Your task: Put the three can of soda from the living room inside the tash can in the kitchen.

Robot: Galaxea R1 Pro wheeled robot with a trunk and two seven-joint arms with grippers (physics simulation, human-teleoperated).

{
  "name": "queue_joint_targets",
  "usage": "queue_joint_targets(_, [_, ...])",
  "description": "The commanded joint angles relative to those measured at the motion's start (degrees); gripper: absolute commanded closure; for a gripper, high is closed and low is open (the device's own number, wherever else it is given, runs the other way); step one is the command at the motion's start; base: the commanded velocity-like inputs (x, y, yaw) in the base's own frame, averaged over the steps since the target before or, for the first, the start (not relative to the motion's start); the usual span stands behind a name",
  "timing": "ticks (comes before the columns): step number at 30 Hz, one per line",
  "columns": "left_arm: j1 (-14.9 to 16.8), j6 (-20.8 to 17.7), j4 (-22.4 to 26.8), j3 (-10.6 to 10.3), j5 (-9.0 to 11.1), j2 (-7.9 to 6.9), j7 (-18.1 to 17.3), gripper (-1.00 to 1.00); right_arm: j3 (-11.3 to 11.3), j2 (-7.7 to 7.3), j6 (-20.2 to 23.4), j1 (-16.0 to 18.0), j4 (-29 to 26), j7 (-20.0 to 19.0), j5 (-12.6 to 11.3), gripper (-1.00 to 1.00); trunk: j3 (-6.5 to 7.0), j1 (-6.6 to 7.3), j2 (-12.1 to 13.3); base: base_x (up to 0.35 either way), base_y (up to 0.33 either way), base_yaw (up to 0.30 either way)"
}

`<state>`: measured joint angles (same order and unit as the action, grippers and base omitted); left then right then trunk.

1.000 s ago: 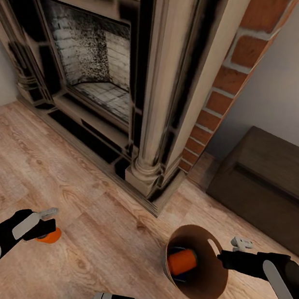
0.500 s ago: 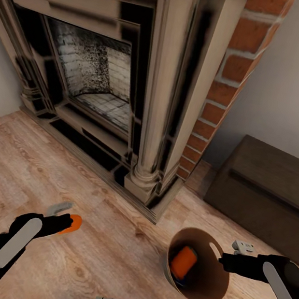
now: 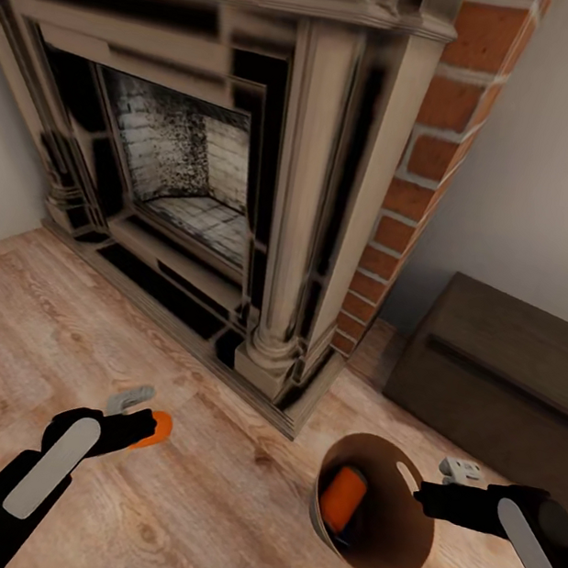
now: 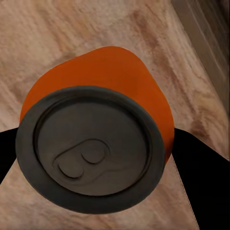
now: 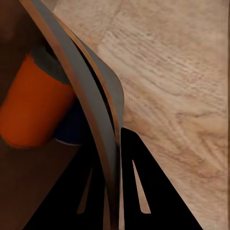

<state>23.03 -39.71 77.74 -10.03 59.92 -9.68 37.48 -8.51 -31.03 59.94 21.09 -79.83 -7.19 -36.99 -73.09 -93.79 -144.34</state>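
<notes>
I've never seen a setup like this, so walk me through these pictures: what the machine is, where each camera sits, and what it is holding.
It is a simulated wheeled robot with two arms ending in two-fingered grippers. The head view looks down from its head: a fireplace, a wood floor and a dark cabinet ahead. The left gripper is shut on an orange can; that arm's wrist camera looks straight at the can's dark top. The right gripper pinches the rim of a bin, carried tilted. Inside it lie another orange can and a blue can, seen close up by the right wrist camera.
</notes>
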Motion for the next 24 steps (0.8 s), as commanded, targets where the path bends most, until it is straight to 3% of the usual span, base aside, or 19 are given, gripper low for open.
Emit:
queue_joint_targets(1, [0.0, 0.0, 0.0, 0.0, 0.0, 0.07, 0.0, 1.0, 0.0, 0.01, 0.1, 0.0, 0.0, -0.3, -2.0, 1.0, 0.23, 0.03, 0.0, 0.0, 0.0, 0.0])
queue_joint_targets(6, [0.0, 0.0, 0.8, -2.7, -0.1, 1.37, 0.0, 1.0, -0.1, 0.12, 0.1, 0.0, -0.1, -0.3, -2.1, 1.0, 1.34, 0.15, 0.1, 0.0, 0.0, 0.0])
queue_joint_targets(10, [0.1, -0.4, 2.8, -3.2, 0.0, 1.87, 0.1, 1.0, -0.2, 0.54, 0.1, 0.1, 0.2, 0.1, -2.0, 1.0, 2.22, 0.26, 0.1, 0.0, 0.0, 0.0])
queue_joint_targets(12, [0.1, -2.2, 6.5, -3.4, 0.2, 2.66, 2.1, 1.0, -0.3, 0.73, 0.1, 0.3, 2.1, 0.3, -2.0, 1.0, 2.67, 0.31, 0.2, 0.0, 0.0, 0.0])
queue_joint_targets(17, [0.4, -5.1, 10.3, -3.4, 0.4, 6.26, 3.3, 1.0, -0.3, 0.83, 0.1, 1.4, 5.6, 0.4, -1.9, 1.0, 3.78, 0.44, 0.2, 0.0, 0.0, 0.0])
queue_joint_targets(20, [0.6, -7.1, 12.1, -3.5, 0.3, 9.47, 3.5, 1.0, -0.6, 0.92, 0.1, 4.8, 11.2, 0.9, -1.9, 1.0, 4.44, 0.52, 0.3, 0.0, 0.0, 0.0])
queue_joint_targets(24, [1.1, -8.8, 13.1, -3.5, 0.2, 12.18, 3.5, 1.0, -0.7, 0.92, 0.1, 7.4, 15.4, 1.1, -1.8, 1.0, 5.33, 0.62, 0.3, 0.0, 0.0, 0.0])
